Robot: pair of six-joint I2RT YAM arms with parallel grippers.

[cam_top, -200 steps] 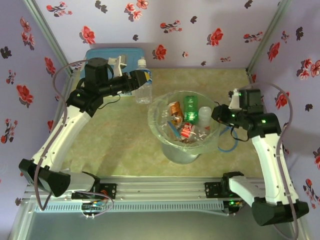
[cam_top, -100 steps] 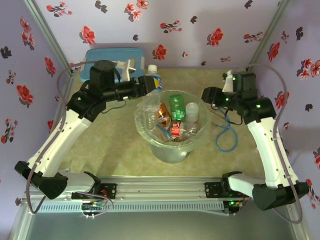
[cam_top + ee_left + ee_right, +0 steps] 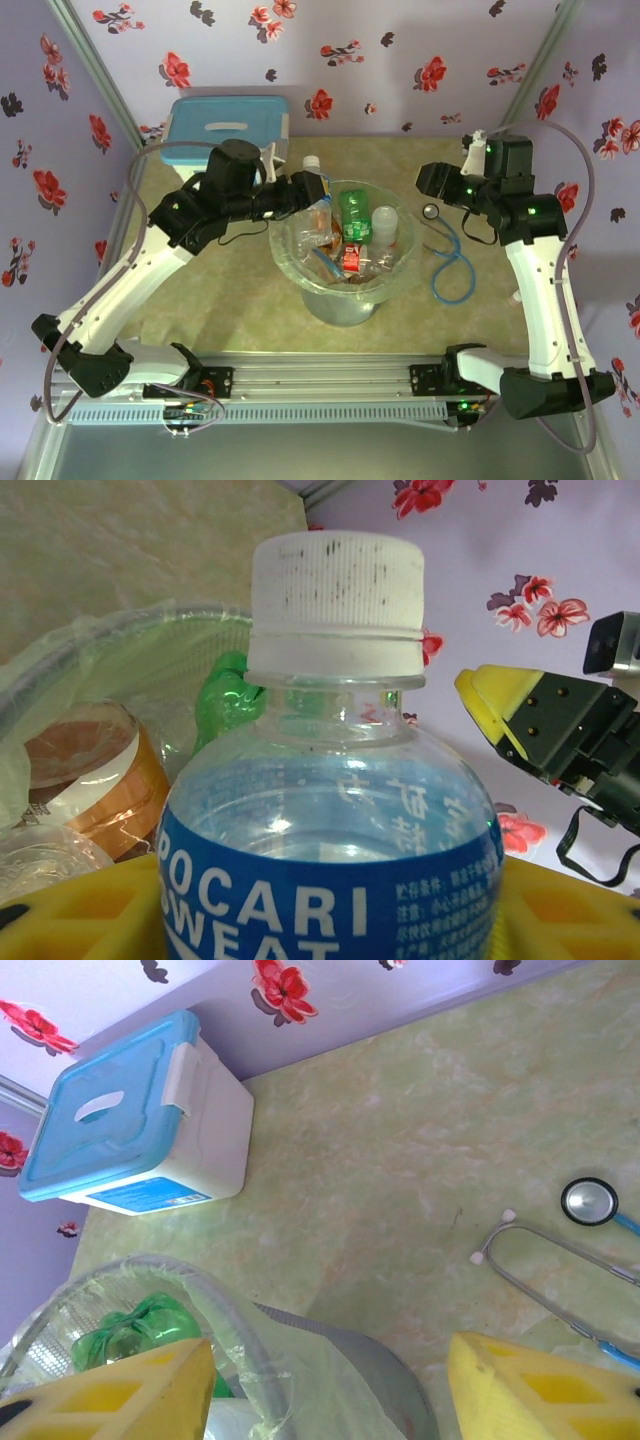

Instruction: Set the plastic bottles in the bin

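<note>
Now overhead: my left gripper (image 3: pixel 305 192) is clamped on the Pocari bottle (image 3: pixel 312 164) above the bin (image 3: pixel 290 255)'s far-left rim, arm reaching forward and inward. My right gripper (image 3: pixel 424 182) hangs beside the bin's far-right edge, elbow raised.
Left wrist: yellow fingers (image 3: pixel 70 910) flank the bottle's blue label, white cap beyond them.
Right wrist: fingers spread, nothing between. The bin's rim and a green bottle (image 3: pixel 130 1335) sit just beside the left one.

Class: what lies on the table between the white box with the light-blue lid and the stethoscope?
Nothing. In the right wrist view, the pale green marbled table between the white lidded plastic box and the blue-tubed stethoscope is bare.
</note>
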